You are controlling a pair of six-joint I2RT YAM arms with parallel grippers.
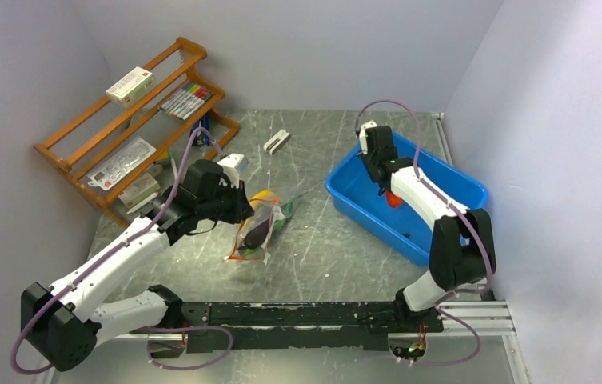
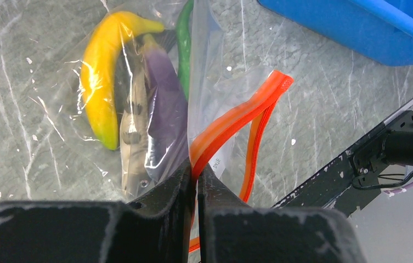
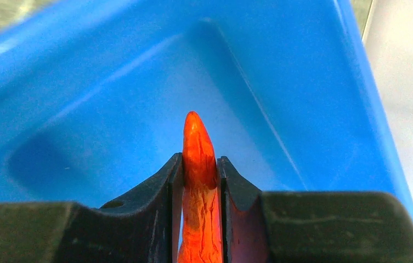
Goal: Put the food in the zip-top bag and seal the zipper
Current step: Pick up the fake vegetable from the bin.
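Observation:
The clear zip-top bag (image 1: 259, 228) lies on the table in front of my left arm, its mouth open. Inside it are a yellow banana (image 2: 102, 76), a purple eggplant (image 2: 165, 104), a green pod (image 2: 183, 44) and a grey fish (image 2: 133, 148). My left gripper (image 2: 196, 170) is shut on one side of the red-orange zipper (image 2: 237, 118) and holds that edge up. My right gripper (image 3: 199, 161) is inside the blue bin (image 3: 111, 82), shut on the red-orange chili (image 3: 198, 137), whose tip points past the fingertips. From above, the chili (image 1: 393, 198) shows just under the right wrist.
The blue bin (image 1: 361, 204) stands at the right, close to the bag. A wooden rack (image 1: 137, 128) with boxes and markers fills the back left. A small white block (image 1: 277, 142) lies at the back centre. A black rail (image 1: 321, 314) runs along the near edge.

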